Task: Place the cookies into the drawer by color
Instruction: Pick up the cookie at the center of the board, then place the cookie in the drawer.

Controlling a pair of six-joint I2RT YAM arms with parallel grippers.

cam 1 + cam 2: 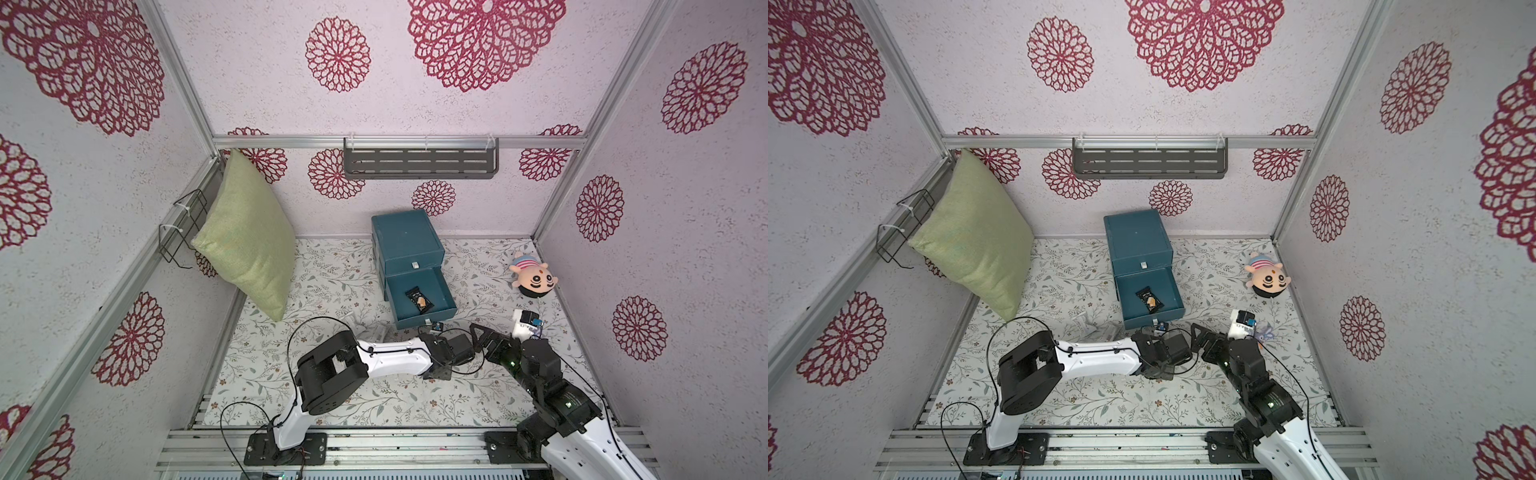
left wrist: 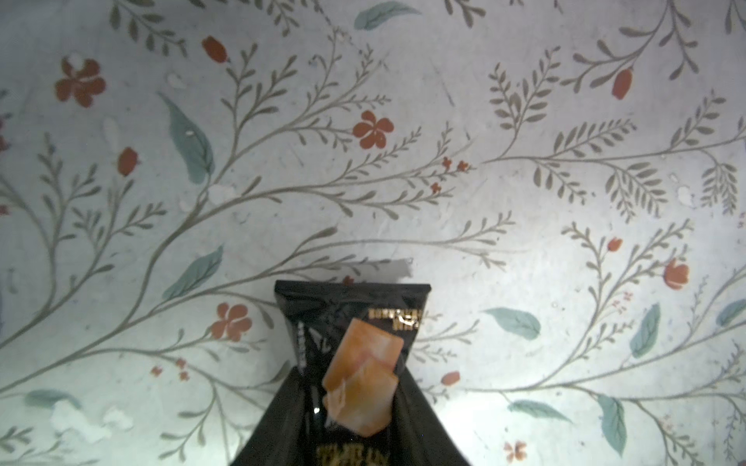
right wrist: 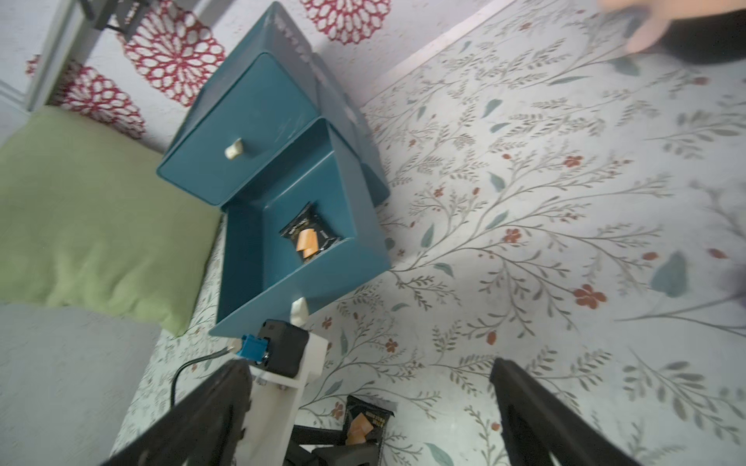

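The left gripper (image 3: 351, 444) is clenched on a black packet (image 2: 355, 363), gripping its body by the sides so that one crimped end sticks out past the fingertips. That hold across the body looks chosen so the packet can drop cleanly once the jaws part. The blue chest (image 1: 405, 237) stands toward the back wall with its top drawer (image 1: 411, 259) closed and the open drawer (image 1: 440, 286) beneath it pulled out toward the arms. A second black packet (image 1: 419, 298) lies on its floor, so this is probably the drawer for the black ones, and the held packet belongs there.

The right gripper (image 3: 369, 363) is released, its jaws spread wide with nothing between them, waiting close beside the left wrist. What may be clear wrappers (image 1: 376, 330) lie on the table just left of the open drawer's front, though they are too faint to be sure.

The drawer's front wall is the edge to clear, as the packet hangs below its rim in the right wrist view. Room is tight between the two wrists. The near table is bare, and the pillow (image 1: 245, 245) and plush doll (image 1: 534, 280) lie well aside
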